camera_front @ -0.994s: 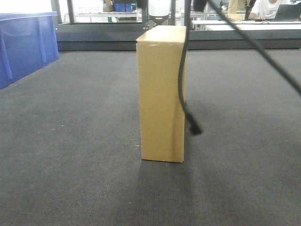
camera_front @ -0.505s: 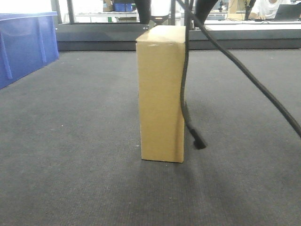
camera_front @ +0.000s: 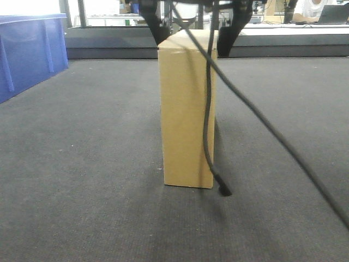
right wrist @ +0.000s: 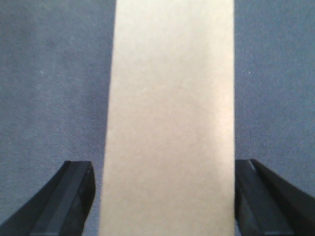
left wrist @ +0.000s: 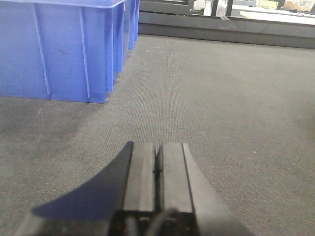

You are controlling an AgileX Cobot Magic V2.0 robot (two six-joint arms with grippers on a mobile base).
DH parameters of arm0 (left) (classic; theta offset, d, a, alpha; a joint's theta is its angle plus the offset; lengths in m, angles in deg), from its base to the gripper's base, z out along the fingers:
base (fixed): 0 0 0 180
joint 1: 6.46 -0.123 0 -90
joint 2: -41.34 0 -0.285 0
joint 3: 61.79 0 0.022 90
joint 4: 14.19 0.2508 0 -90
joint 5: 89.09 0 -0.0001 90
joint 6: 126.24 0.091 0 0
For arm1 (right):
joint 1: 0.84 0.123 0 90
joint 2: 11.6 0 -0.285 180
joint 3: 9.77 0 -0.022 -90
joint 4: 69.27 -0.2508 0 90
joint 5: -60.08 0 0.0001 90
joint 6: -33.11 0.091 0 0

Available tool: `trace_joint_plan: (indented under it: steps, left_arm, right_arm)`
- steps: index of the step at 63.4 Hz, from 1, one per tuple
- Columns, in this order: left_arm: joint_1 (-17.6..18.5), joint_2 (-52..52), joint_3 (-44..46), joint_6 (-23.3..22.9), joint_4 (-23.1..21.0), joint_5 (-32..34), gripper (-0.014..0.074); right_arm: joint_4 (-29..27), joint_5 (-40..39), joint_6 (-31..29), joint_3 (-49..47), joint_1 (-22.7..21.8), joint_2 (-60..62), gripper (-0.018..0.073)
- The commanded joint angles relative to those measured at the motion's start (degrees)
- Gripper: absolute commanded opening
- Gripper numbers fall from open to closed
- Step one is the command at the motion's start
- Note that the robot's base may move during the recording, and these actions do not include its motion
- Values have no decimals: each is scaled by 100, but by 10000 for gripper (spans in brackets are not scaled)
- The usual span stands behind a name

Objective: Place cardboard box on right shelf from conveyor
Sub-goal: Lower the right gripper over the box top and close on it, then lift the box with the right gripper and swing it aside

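- right gripper (right wrist: 165, 196): I am seeing it spread wide, one finger (right wrist: 64, 201) hanging off each side of the carton, clamping nothing.
- cardboard box (camera_front: 185, 109): standing upright on the conveyor (camera_front: 82, 164), sitting between the right gripper's fingers, directly beneath it.
- left gripper (left wrist: 157, 167): I am seeing its fingers pressing together, empty, hovering low over the belt.
- blue plastic bin (left wrist: 59, 54): sitting ahead-left of the left gripper.
- black cable (camera_front: 207, 109): dangling across the box's front.

left pincer (left wrist: 157, 162): black, flat fingers | right pincer (right wrist: 167, 196): black wedge fingers | cables (camera_front: 207, 109): black
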Motion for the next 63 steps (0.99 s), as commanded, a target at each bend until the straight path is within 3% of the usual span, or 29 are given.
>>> trace_joint_plan:
  steps: [1,7,13,25,28,48,63]
  left_arm:
    - [20,70,16,-29,-27,468,-119]
    - [20,70,16,-29,-27,468,-119]
    - [20,70,16,-29,-27,468,-119]
    - [20,70,16,-29,-27,468,-119]
    - [20,70,16,-29,-27,468,-119]
    - [20,70,16,-29,-27,468,-119]
    - [20,70,16,-29,-27,468,-119]
  right_arm:
    - [168,-190,0,-54,-60,271,634]
    - [20,-323,0,189,-122,271,628]
    - [-64,-431,-29,348,-136,271,562]
    - [-70,-632,-315,354,-213,410,238]
    - [-70,-692,-450,354,-267,501,196]
    - [-122,-873,-2400,393,-943,1281,195]
    - [-825,-1128,-4046,1196,-1803,2136,195]
